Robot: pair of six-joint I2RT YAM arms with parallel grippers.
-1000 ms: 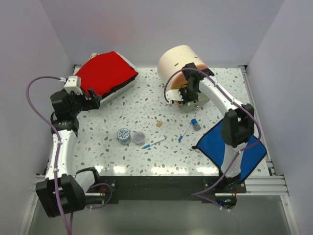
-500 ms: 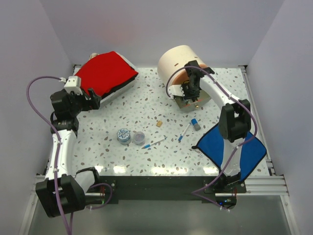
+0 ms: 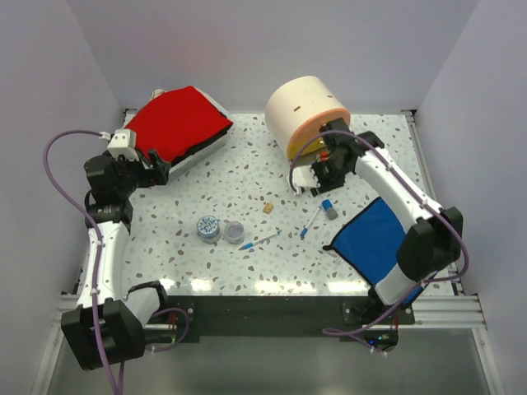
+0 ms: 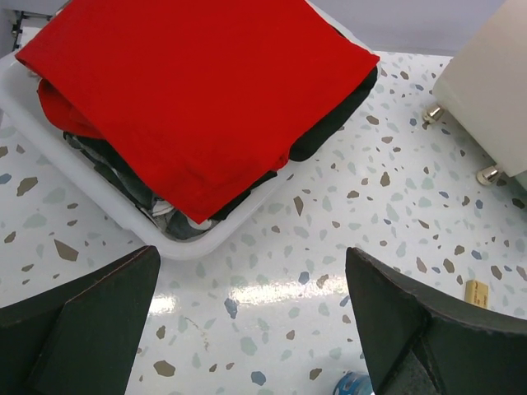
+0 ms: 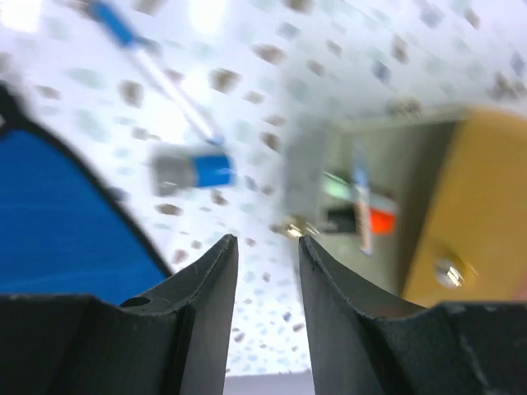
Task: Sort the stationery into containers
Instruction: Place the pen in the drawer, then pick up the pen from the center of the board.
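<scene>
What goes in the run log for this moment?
left hand: open, empty, by red-topped case | right hand: open, empty, near open drawer | on table: blue tape roll, purple tape roll, stub

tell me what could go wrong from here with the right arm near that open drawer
The drawer of the drum stands pulled out right beside the right gripper; its next swing might bump it or shift the drum.
The blue-grey stub lies close to a pen and the blue cloth; a loose grab might roll it away or snag the cloth.
</scene>
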